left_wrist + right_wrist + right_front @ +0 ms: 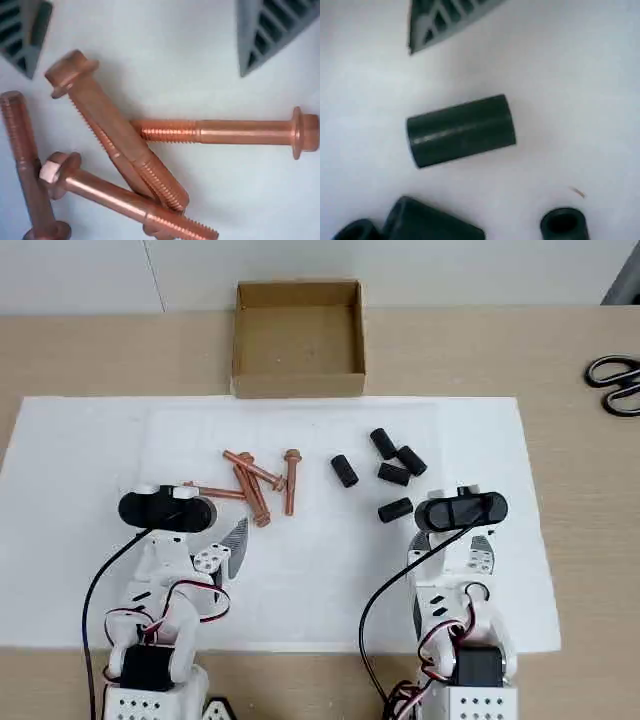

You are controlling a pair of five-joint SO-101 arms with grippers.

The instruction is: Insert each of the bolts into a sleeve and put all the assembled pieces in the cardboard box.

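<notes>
Several copper bolts [256,480] lie in a loose, crossed heap on the white sheet, left of centre. Several black sleeves [392,475] lie scattered to their right. The cardboard box [300,385] stands empty beyond the sheet's far edge. My left gripper [225,540] hangs open just on the near side of the bolts. In the left wrist view the open gripper [136,75] holds nothing, and crossed bolts [115,135] lie just beyond it. My right gripper [470,540] hovers near the closest sleeve [396,510], which lies on its side [462,130] with other sleeves [562,225] past it.
A white sheet [320,580] covers most of the wooden table. Black scissors [615,383] lie at the far right edge. Bare sheet lies between the two arms and between the parts and the box.
</notes>
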